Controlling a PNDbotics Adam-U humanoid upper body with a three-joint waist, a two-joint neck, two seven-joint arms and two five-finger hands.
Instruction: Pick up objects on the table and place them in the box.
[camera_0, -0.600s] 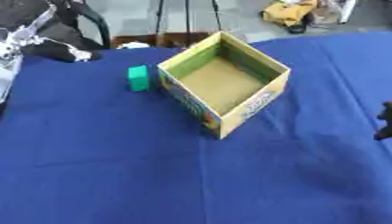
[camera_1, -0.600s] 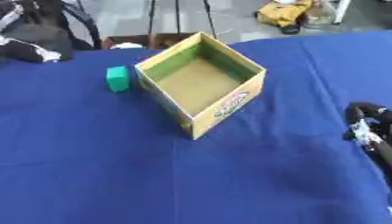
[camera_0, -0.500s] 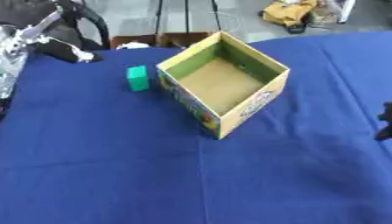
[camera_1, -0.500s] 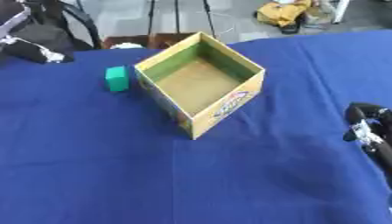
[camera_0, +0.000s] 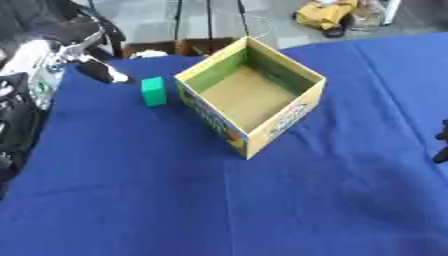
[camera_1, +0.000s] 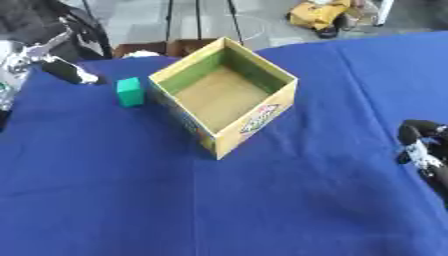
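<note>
Surface (camera_0: 219, 210): it was covered by a blue cloth that filled most of both views; a seam or fold ran down the cloth from the box toward the near edge.
Box (camera_0: 251, 95): an open cardboard box stood on the cloth about midway across and toward the far side, turned so that one corner pointed near; its outer walls were yellow with coloured print, its inner walls were partly green, its floor was plain brown; nothing showed inside it.
Block (camera_0: 153, 91): a small green block stood upright on the cloth just beside the box's left wall, apart from it by a thin strip of blue; no hand touched it.
Left hand (camera_0: 94, 69): it showed at the far left edge of the cloth, black with silver parts; one dark finger with a pale tip reached toward the block and stopped short of it; it held nothing; whether the other fingers were curled I could not tell, since they blurred into the dark shapes behind.
Right hand (camera_1: 420, 145): it showed at the right edge in the right eye view, well apart from the box and the block; only dark rounded fingers with pale patches were visible; it held nothing that I could see; how far open it was I could not tell.
Background: beyond the far edge lay a grey floor, thin dark stand legs and a yellow object (camera_0: 325, 14).
</note>
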